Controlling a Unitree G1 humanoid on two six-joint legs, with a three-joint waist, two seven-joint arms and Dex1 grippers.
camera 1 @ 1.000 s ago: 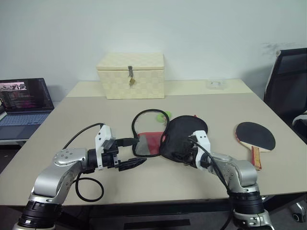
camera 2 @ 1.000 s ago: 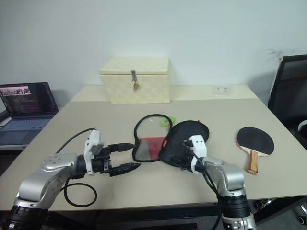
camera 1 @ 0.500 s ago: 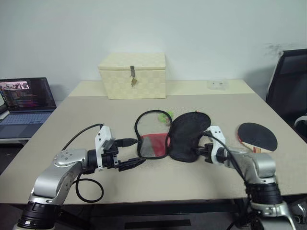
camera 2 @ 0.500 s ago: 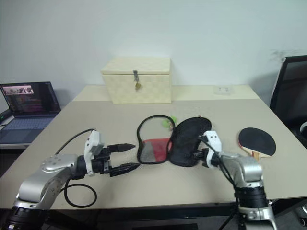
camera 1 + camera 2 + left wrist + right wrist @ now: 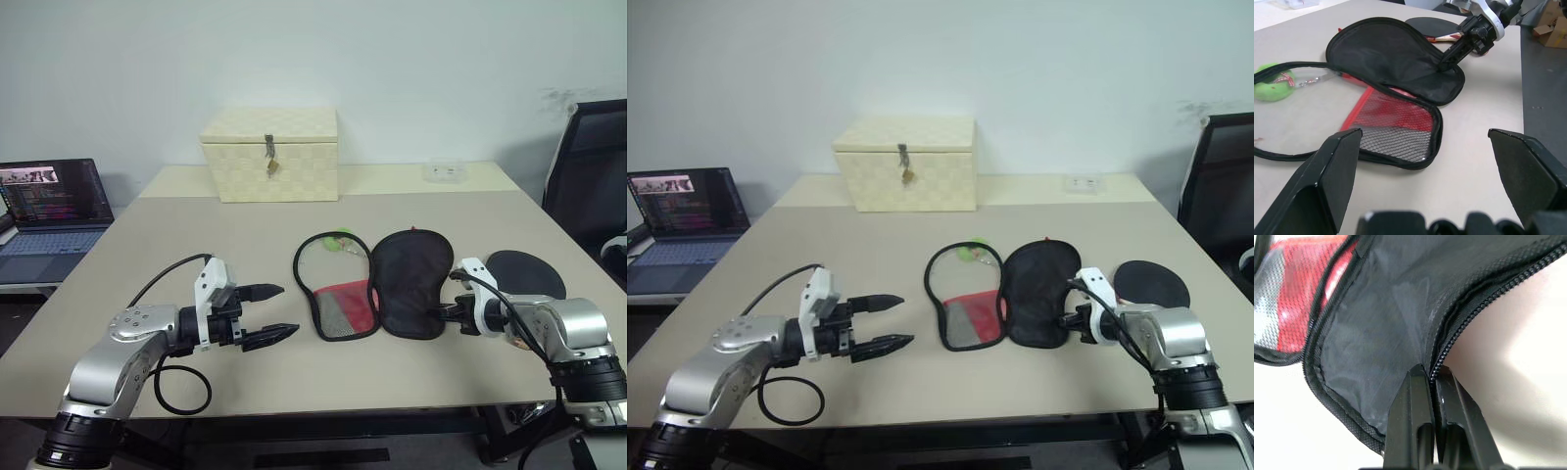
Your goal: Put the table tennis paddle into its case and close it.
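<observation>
The right gripper (image 5: pixel 1431 374) is pinched tight on the zipper edge of the case (image 5: pixel 411 284), its two black fingers (image 5: pixel 1413 401) pressed together over the fabric at the case's black flap. The case lies unzipped and spread flat on the counter (image 5: pixel 196 245), the black half on the right, the red panel and mesh pocket (image 5: pixel 345 308) on the left, with the green fuzzy zipper pull (image 5: pixel 340 238) at its far end. Just right of the case, partly behind the right arm, lies the table tennis paddle (image 5: pixel 527 272); its black face shows, while its handle is seemingly hidden by the wrist. The left gripper (image 5: pixel 266 313) hovers above the counter, left of the case and apart from it, its fingers spread wide and holding nothing. A cream woven box (image 5: pixel 270 155) stands at the far side, and a laptop (image 5: pixel 49 211) sits far left.
</observation>
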